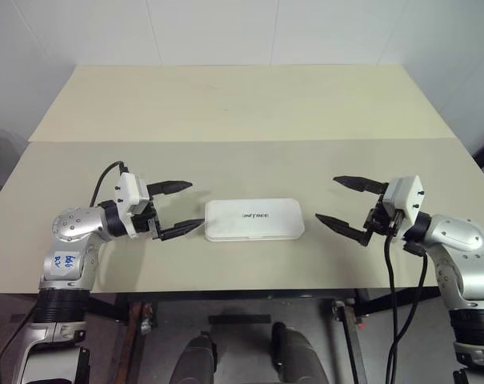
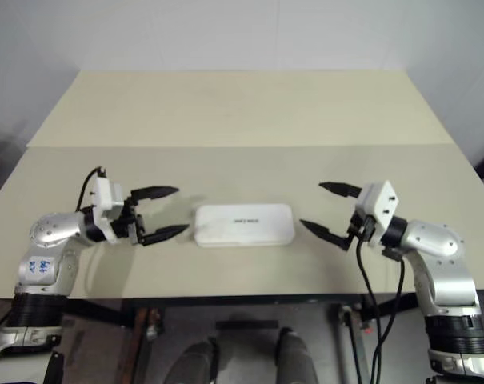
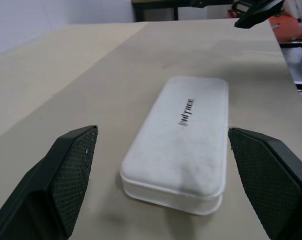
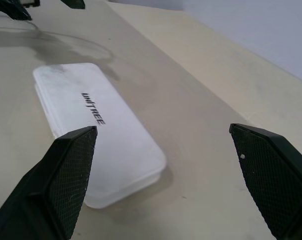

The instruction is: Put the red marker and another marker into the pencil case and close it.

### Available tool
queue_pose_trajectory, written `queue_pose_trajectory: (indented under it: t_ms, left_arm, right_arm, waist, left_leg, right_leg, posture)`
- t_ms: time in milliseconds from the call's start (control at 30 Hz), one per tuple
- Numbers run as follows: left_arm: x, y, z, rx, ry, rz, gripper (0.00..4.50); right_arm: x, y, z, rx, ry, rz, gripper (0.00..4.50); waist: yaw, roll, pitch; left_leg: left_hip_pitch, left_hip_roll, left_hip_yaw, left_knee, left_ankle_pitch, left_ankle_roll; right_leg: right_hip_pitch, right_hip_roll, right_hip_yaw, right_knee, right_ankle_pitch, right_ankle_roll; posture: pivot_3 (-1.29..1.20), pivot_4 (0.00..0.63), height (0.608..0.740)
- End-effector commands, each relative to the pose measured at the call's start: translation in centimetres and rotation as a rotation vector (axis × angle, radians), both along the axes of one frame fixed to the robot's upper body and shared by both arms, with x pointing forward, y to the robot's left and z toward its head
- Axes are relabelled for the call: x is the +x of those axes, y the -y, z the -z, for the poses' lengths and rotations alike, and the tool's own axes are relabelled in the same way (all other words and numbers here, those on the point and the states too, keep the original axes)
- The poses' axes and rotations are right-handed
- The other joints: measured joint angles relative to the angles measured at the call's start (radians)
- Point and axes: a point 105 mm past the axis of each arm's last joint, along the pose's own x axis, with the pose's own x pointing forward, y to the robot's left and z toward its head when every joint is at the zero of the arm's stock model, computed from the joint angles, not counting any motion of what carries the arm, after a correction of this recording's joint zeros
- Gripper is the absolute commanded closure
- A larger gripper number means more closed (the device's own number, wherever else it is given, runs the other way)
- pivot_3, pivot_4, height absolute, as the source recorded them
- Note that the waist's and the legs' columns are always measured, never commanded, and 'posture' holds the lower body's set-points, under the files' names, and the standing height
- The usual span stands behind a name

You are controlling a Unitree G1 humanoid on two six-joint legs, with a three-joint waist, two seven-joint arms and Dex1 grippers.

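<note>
With both the left gripper [image 1: 180,209] and right gripper [image 1: 338,202] spread wide and empty, the closed pencil case [image 1: 254,219] lies between them — probably light, rigid, slick — so pinch its long edges.

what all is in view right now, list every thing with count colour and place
pencil case: one, white, lid shut with dark lettering on top, flat on the near table between the two grippers
near table: one, pale beige, carries the case
far table: one, pale beige, butted against the near table's back edge
left gripper: one, black fingers, open, beside the case's left end, not touching it
right gripper: one, black fingers, open, off the case's right end, apart from it
</note>
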Motion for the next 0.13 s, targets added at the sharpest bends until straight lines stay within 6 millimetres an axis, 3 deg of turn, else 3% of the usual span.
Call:
queue_pose_trajectory:
  t_ms: [33, 133]
  left_arm:
    - [-0.2, -0.5, -1.0, 0.021, 0.069, -0.022, 0.02]
    - [-0.1, -0.2, -1.2, -0.007, 0.063, -0.029, 0.02]
  right_arm:
    - [-0.4, 0.3, -1.5, -0.007, 0.058, 0.007, 0.00]
    - [-0.3, -0.7, -2.2, 0.005, 0.074, -0.008, 0.00]
  waist:
    - [0.001, 0.000, 0.000]
    - [0.001, 0.000, 0.000]
  left_leg:
    - [0.000, 0.000, 0.000, 0.000, 0.000, 0.000]
    - [0.000, 0.000, 0.000, 0.000, 0.000, 0.000]
  right_leg:
    - [0.000, 0.000, 0.000, 0.000, 0.000, 0.000]
    - [0.000, 0.000, 0.000, 0.000, 0.000, 0.000]
  posture:
    - [0.00, 0.150, 0.740]
    - [0.00, 0.150, 0.740]
